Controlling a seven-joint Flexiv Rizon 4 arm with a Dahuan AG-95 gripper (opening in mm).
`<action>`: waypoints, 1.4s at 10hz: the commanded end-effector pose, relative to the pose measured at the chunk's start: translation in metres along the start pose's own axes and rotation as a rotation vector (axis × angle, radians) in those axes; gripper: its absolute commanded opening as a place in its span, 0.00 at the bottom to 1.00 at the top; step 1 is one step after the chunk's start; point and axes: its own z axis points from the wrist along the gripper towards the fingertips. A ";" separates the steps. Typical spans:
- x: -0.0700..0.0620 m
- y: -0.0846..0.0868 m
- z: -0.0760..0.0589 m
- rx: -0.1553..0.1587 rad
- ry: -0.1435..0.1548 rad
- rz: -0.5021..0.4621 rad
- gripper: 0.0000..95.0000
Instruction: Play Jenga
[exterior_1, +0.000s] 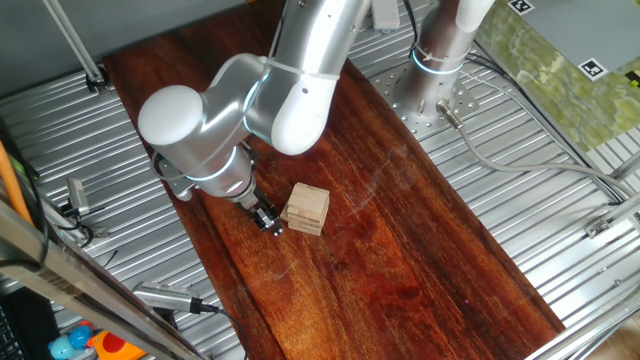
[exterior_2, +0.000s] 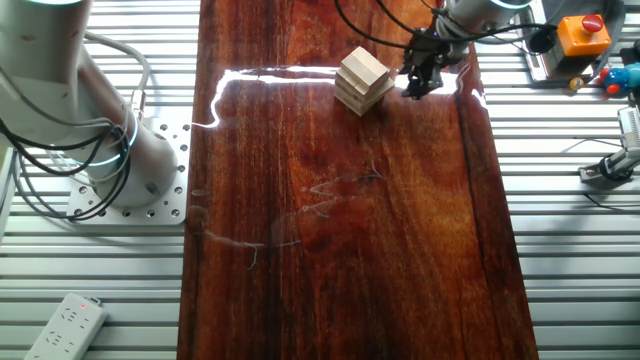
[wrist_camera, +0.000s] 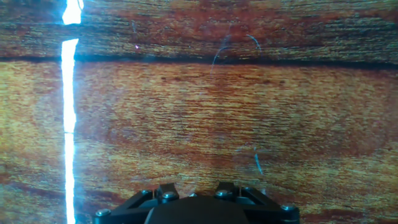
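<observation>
One Jenga (exterior_1: 306, 208) stack stands on the wooden surface (exterior_1: 420, 250). The gripper (exterior_1: 268, 220) hangs low just beside the Jenga, apart from it. Its jaws are partly open, and it holds nothing.

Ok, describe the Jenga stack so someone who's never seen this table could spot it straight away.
Find the long dark reddish wooden board laid over the ribbed metal table. Near the middle, where the arm's black claw reaches down, sits the Jenga stack: the only pale tan thing on the board, small blocks in crossed layers.
</observation>
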 end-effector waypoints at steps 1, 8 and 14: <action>0.002 0.000 0.001 0.001 0.000 0.001 0.40; 0.009 -0.002 0.008 0.003 0.002 -0.011 0.40; 0.010 -0.004 0.009 0.018 -0.009 -0.016 0.40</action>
